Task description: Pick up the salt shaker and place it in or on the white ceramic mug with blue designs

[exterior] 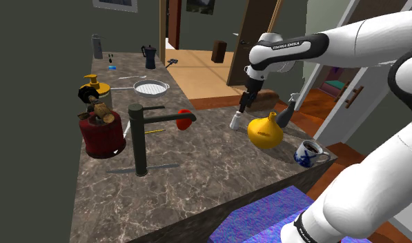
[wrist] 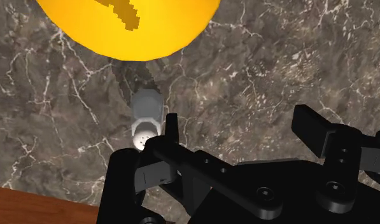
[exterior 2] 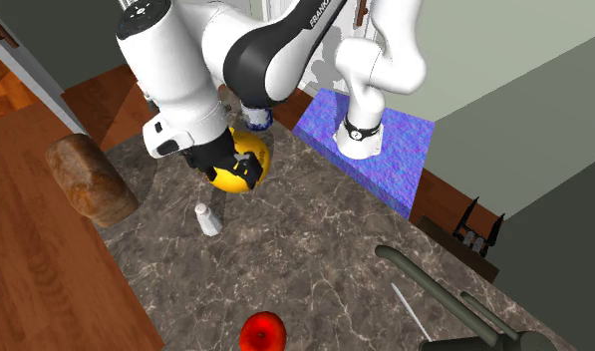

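Upright right of centre in the shoulder view, on the dark marbled counter [exterior: 197,179] just beside a yellow round-bellied jug [exterior: 264,131]: the salt shaker [exterior: 237,122], pale grey-white, with a holed cap. Close above it, the black gripper [exterior: 245,103], fingers spread with nothing between them, the shaker just outside one finger, so probably not yet centred for a grasp. Lower right, near the counter's edge, the blue-patterned white mug [exterior: 309,153], mouth up.

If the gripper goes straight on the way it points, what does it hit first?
Probably the marbled countertop: the open gripper points down at bare stone. The white salt shaker stands just outside one finger, which might clip its cap first; depth is unclear.
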You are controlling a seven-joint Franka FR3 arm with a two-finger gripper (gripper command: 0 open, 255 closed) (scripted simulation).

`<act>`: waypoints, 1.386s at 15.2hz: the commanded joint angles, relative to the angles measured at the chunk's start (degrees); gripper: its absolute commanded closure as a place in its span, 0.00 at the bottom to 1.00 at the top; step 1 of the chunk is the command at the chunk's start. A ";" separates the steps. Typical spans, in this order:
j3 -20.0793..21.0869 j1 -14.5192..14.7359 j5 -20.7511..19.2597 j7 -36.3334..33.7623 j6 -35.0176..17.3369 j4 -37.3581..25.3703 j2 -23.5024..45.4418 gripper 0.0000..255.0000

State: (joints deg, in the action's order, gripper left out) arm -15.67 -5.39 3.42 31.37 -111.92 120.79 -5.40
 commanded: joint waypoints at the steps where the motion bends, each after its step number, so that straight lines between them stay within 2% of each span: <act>1: -1.07 -0.64 0.91 2.57 -0.64 -3.20 4.27 0.00; 7: -2.55 -3.14 4.46 8.82 -1.64 -13.60 17.10 0.00; 15: -2.16 -3.12 5.43 9.46 -7.01 -9.96 18.94 0.00; 21: -2.15 -3.12 5.43 9.46 -7.01 -9.96 18.94 0.00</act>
State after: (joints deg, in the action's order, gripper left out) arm -17.83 -8.51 8.84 40.83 -118.92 110.82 13.54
